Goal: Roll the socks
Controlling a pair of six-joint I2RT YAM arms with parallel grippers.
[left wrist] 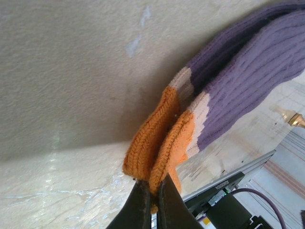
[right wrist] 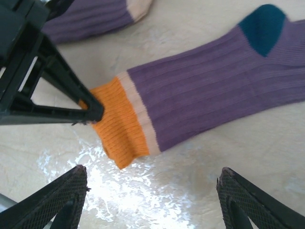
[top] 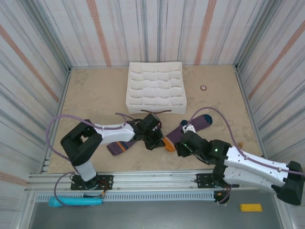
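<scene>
- Hiding part of the second sock, the left arm crosses it at the lower left of the overhead view.
- The upper edge of the right wrist view cuts off its peach toe.
- Two socks, both purple ribbed knit, lie on the beige table.
- The orange-cuffed sock has a pale band and a teal heel patch.
- The left claw is clenched on that orange cuff, bunching it.
- The right claw is released, its textured fingers at the frame's bottom corners, grasping nothing.
</scene>
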